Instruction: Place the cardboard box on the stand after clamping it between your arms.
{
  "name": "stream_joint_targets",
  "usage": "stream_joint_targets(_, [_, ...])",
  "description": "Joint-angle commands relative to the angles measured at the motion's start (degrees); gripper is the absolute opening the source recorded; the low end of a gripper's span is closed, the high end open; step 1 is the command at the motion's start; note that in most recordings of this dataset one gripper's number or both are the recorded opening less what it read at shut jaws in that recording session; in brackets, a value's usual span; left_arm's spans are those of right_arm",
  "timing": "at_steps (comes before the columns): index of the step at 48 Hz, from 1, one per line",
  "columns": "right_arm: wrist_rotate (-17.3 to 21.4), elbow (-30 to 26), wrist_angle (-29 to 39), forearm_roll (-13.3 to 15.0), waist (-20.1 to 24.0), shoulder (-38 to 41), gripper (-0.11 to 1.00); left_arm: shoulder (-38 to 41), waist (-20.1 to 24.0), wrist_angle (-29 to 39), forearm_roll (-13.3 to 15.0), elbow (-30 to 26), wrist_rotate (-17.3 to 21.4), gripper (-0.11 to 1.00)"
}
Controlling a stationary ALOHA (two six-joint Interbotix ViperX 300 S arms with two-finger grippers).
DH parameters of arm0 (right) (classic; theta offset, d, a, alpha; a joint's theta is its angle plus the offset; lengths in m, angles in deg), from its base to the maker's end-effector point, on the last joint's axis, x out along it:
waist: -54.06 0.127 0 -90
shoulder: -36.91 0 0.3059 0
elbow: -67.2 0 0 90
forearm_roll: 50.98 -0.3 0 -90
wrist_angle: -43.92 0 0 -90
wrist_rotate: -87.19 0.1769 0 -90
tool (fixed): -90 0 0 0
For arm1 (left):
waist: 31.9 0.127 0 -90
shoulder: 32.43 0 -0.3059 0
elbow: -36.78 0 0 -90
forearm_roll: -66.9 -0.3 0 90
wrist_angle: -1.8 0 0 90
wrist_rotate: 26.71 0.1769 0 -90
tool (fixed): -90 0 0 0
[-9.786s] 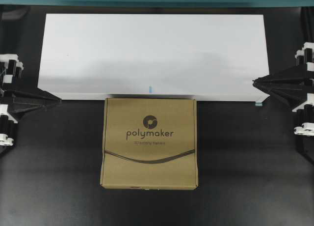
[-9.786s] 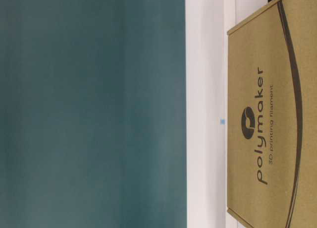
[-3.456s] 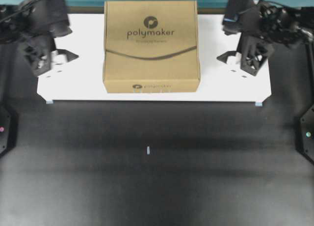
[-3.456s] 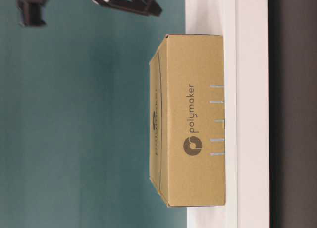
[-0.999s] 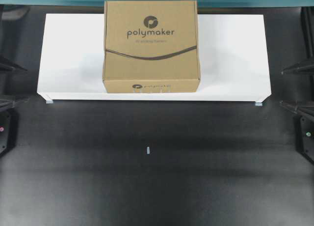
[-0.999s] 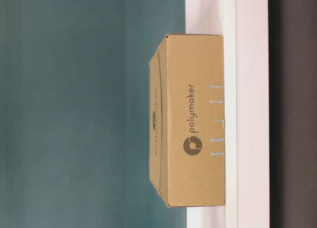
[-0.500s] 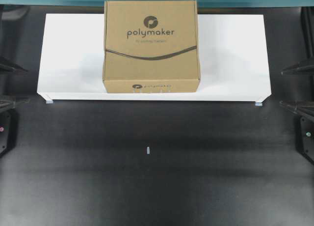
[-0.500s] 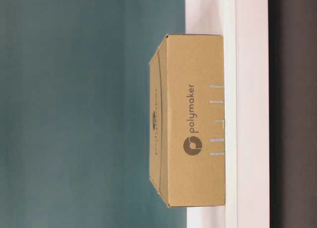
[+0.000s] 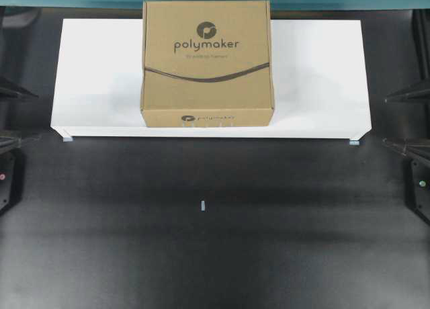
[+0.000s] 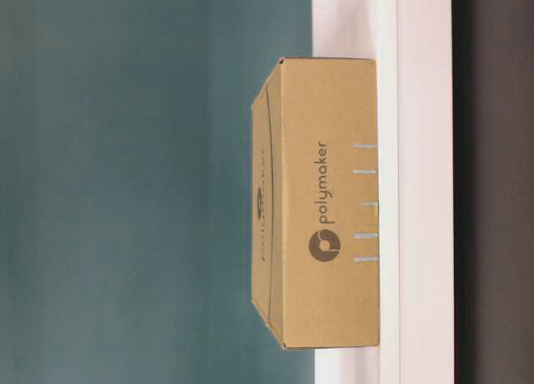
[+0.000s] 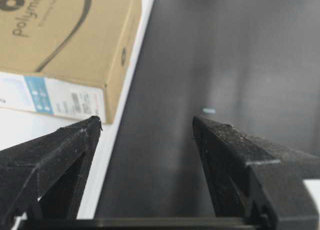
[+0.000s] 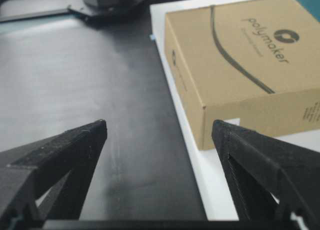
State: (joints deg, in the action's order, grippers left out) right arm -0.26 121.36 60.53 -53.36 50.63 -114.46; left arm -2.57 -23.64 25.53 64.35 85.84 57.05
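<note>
1. Left gripper (image 11: 147, 122): fingers spread wide, nothing between them, touching nothing. In the overhead view only its tips show, at the left edge (image 9: 12, 114), well apart from the box.
2. Right gripper (image 12: 159, 124): fingers spread to full width, empty, touching nothing. Its tips show at the right edge of the overhead view (image 9: 407, 117), also well apart from the box.
3. Box (image 9: 207, 64): lies flat on the stand (image 9: 316, 74), logo side up, near the middle of the stand's width. Its near face sits just behind the stand's near edge; its far edge reaches the stand's far edge.
4. Change: one second ago the box, stand and both grippers stood as they do now. Earlier still, both grippers hung over the stand on either side of the box.
5. Surface: a black table (image 9: 201, 255) carries the stand. A small pale mark (image 9: 202, 205) lies on the table, near of the stand.
6. Room: a teal wall (image 10: 150, 184) stands behind the stand.
</note>
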Motion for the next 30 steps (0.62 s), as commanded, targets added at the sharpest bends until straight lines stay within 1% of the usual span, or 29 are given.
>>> stream_joint_targets(1, [0.53, -0.09, -0.53, 0.0, 1.05, 0.26, 0.82, 0.7, -0.09, -0.97, 0.0, -0.44, -0.09, 0.72])
stream_joint_targets(8, [0.44, -0.09, -0.97, 0.0, 1.05, 0.26, 0.82, 0.7, -0.44, -3.87, 0.0, -0.44, -0.09, 0.71])
stream_joint_targets(15, [-0.18, 0.0, -5.27, 0.09, 1.05, 0.09, 0.82, 0.88, -1.05, -9.67, 0.0, 0.09, 0.0, 0.71])
stream_joint_targets(21, [-0.18, 0.53, -8.0, 0.09, 1.05, 0.09, 0.82, 1.23, -1.41, -13.36, 0.0, 1.23, -0.09, 0.71])
stream_joint_targets(30, [0.44, 1.32, -8.53, 0.18, 1.67, -0.18, 0.82, 2.2, -2.9, -13.89, 0.0, 2.2, -0.09, 0.71])
